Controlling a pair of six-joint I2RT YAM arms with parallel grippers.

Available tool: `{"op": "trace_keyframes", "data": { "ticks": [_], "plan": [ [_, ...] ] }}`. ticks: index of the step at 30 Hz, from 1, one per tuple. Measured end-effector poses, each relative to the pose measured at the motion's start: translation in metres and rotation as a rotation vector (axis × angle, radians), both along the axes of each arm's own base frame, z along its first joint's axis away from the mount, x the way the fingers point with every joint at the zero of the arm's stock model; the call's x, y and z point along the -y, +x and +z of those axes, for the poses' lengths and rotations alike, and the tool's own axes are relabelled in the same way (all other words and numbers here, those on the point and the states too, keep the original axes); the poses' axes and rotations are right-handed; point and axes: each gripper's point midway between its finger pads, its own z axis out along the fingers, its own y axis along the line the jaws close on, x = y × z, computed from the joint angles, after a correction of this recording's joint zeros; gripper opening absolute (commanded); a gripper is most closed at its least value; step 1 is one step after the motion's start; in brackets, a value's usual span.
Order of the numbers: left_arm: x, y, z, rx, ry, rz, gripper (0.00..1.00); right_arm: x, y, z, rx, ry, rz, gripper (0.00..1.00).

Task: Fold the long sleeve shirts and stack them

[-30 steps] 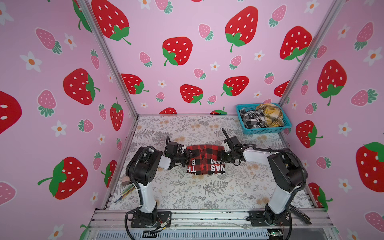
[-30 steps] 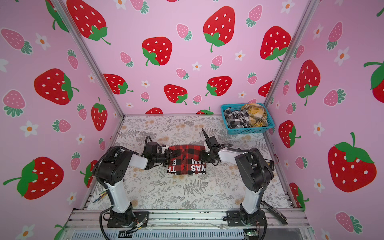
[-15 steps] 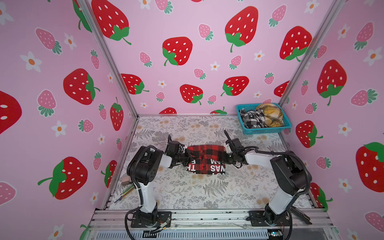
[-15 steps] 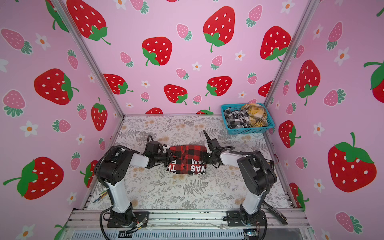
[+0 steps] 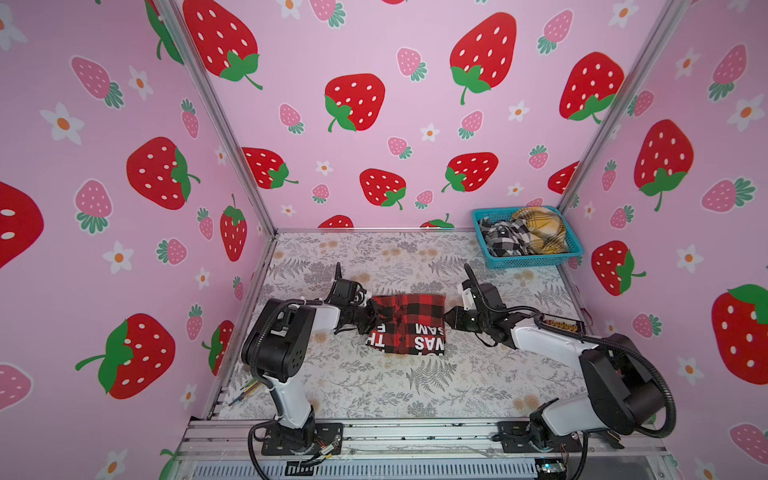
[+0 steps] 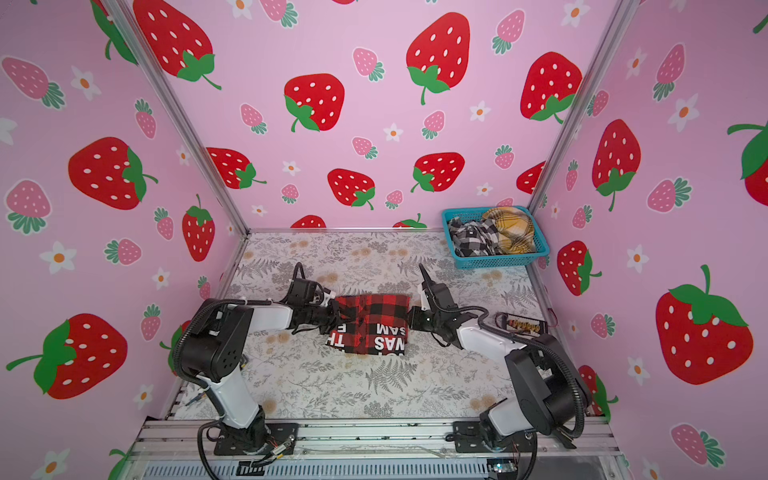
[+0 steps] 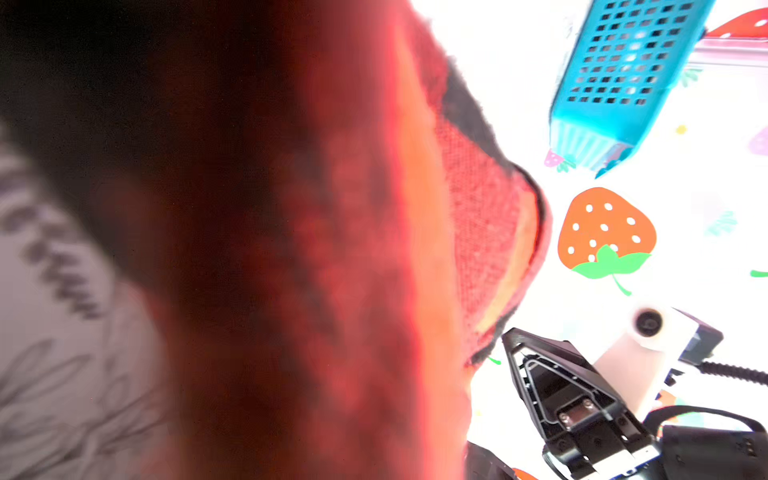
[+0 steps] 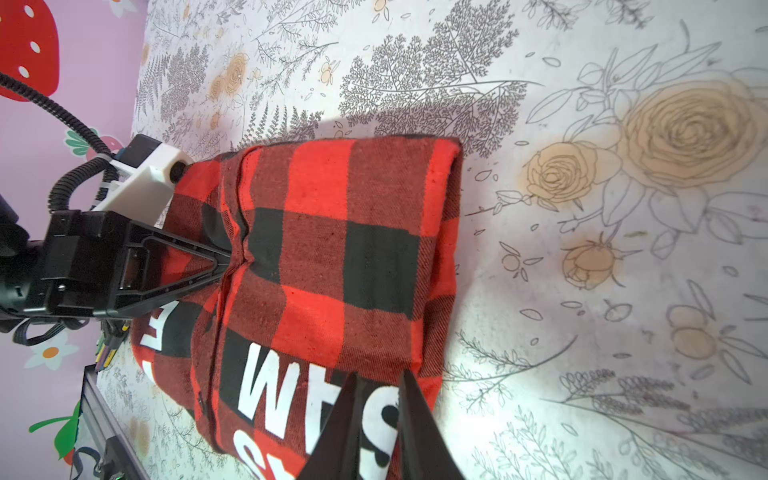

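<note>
2 claws flank the red shirt [image 5: 409, 316], which lies folded on the table [image 5: 374, 386] between them.

Claw state:
- The left claw [image 8: 226, 264] has its jaws closed to a point on a pleat at the shirt's edge. Cloth covers most of the left wrist view.
- The right claw [image 8: 380, 374] has its jaws a narrow gap apart, tips over the opposite edge by the white letters. Whether cloth is caught between them cannot be told.

Hazards from this state:
1. Unfolding. The left claw appears to pinch only the upper layer. A lift or a pull away from the right claw would likely drag that layer and open the fold.
2. Sliding. If the right claw holds nothing, nothing restrains the shirt on that side, and a pull by the left claw would move the whole bundle across the table.
3. Snagging. The soft weave may catch on a jaw tip during withdrawal and trail after the claw.
4. Uneven base. The pleat at the left claw forms a ridge, so shirts stacked on top may tilt.

Count:
- Shirts: 3. 1 red shirt lies between the claws. 1 black-and-white shirt [image 5: 500, 241] and 1 yellow shirt [image 5: 540, 230] lie bunched in the basket [image 5: 536, 261], well beyond the right claw.
- Baskets: 1.
- Claws: 2.
- Shirts folded, by judgement: 1 of 3.
</note>
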Motion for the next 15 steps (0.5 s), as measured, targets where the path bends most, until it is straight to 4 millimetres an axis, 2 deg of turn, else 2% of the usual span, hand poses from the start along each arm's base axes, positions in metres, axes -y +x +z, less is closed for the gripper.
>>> {"op": "trace_keyframes", "data": {
  "ticks": [10, 15],
  "plan": [
    [-0.005, -0.002, -0.005, -0.015, 0.011, 0.001, 0.0, -0.001, 0.001, -0.008, -0.013, -0.006, 0.001, 0.2],
    [-0.017, -0.005, -0.002, -0.031, 0.044, 0.003, 0.0, -0.002, 0.001, -0.008, -0.01, -0.002, 0.0, 0.2]
  ]
}}
